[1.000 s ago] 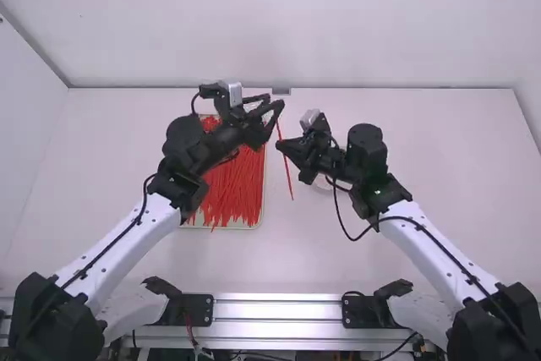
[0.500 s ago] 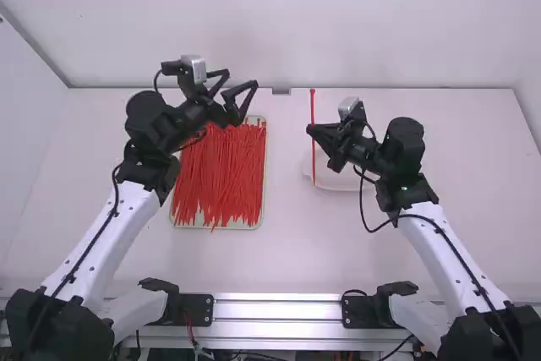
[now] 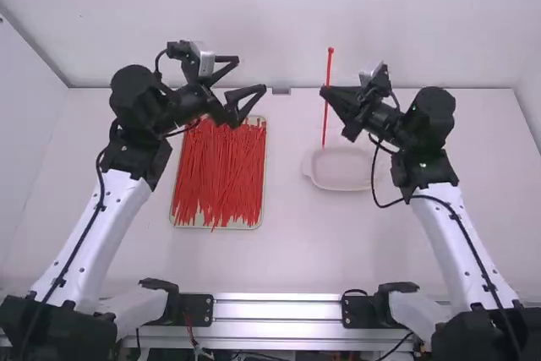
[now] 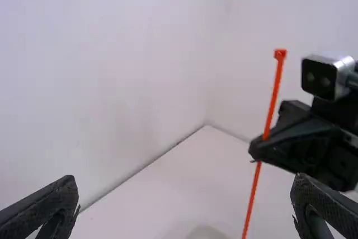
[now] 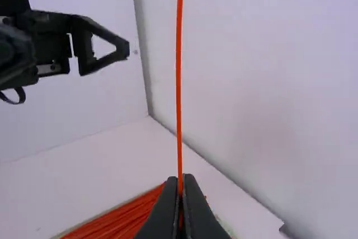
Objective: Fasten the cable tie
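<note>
As the right gripper (image 3: 328,93) hoists its pinched cable tie (image 3: 329,69) upright, the left gripper (image 3: 252,74) retreats gaping, empty, so threading looks next.

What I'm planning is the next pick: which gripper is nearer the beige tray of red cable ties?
Left. The left gripper hangs open above the tray's far edge; the right gripper, pinching one upright red cable tie, is off over the white dish.
</note>
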